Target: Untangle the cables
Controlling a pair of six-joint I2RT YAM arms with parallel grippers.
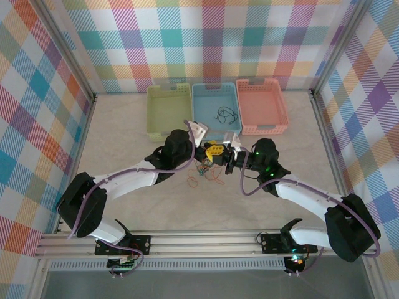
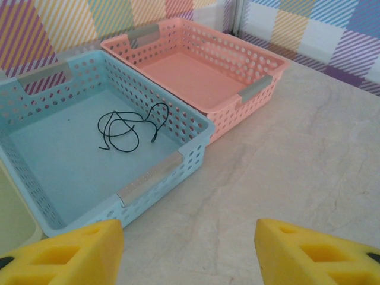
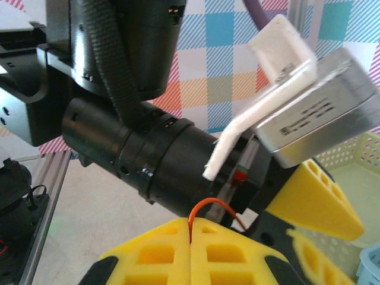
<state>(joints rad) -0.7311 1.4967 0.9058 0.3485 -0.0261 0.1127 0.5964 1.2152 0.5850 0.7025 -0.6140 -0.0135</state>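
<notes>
Pinching an orange-red cable [image 3: 209,203] in my closed right tool [image 3: 190,234], I should lift slowly; left tool [image 2: 189,246] gapes empty.

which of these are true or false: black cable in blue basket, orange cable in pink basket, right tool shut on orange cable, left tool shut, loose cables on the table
1. A black cable lies in the blue basket. True.
2. An orange cable lies in the pink basket. False: nothing shows inside it.
3. The right tool is shut on an orange cable. True.
4. The left tool is shut. False: its fingers stand apart with nothing between them.
5. Loose cables lie on the table below the two tools. True.
</notes>
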